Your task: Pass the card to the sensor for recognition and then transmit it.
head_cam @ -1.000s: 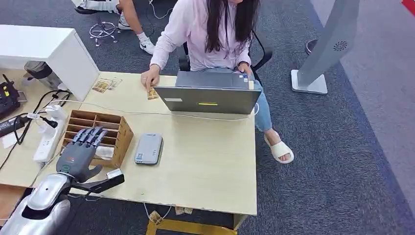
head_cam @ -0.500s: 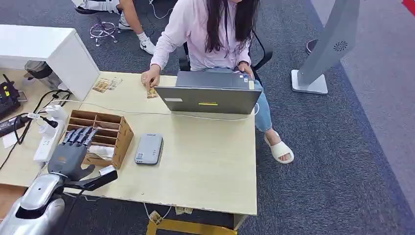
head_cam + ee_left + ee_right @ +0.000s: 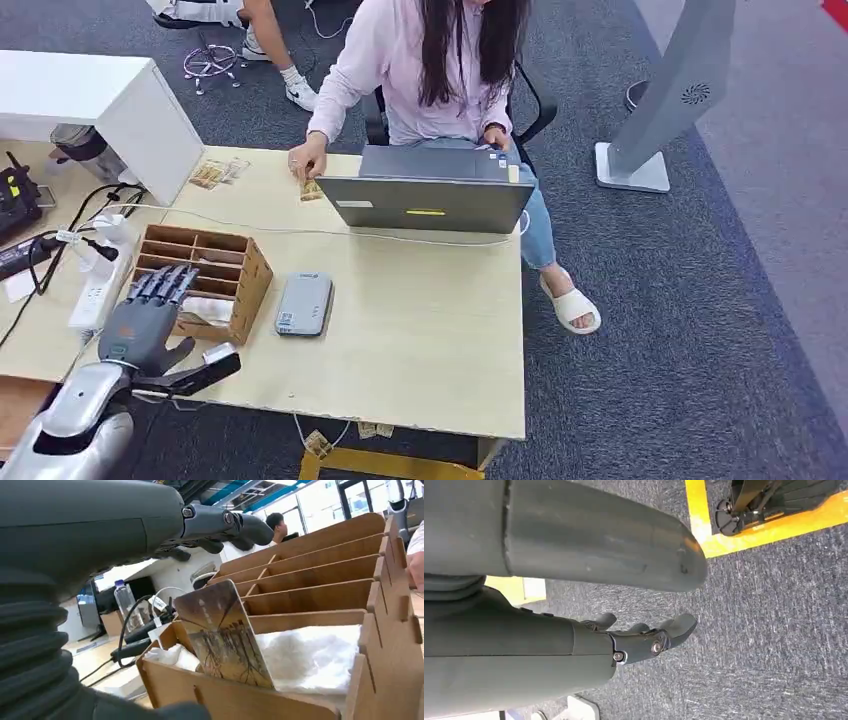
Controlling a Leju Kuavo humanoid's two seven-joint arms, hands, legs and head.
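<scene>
L hand (image 3: pixel 145 322) hovers at the near left corner of the wooden organiser (image 3: pixel 245 283), fingers spread and pointing away from the robot over its nearest compartment, thumb stuck out to the right along the tray's near wall. It holds nothing. In the wrist view the fingers (image 3: pixel 220 522) reach out above the card (image 3: pixel 225 635), apart from it, no contact.

Card stands tilted in the nearest compartment, leaning among white crumpled paper (image 3: pixel 310 655), top edge poking above the near wall. That's the task's thing, not yet picked.

Step in hand, as I read it: get a pinch on the card. To do it well: bring fingers down behind the card's top edge, thumb in front, squeeze on the exposed upper part only. Don't dig into the paper, or it'll come up w/ the card. Lift straight up along the card's tilt so it doesn't jam on the wall or divider.

R hand (image 3: pixel 644 637) hangs over grey carpet, fingers loosely curled, nothing in it.

Further out: grey card reader (image 3: pixel 304 303) lies flat on the table (image 3: pixel 420 340) just right of the organiser, prob. the sensor. At the far edge a person (image 3: pixel 430 70) sits behind a laptop (image 3: pixel 425 200), one hand on the table.
</scene>
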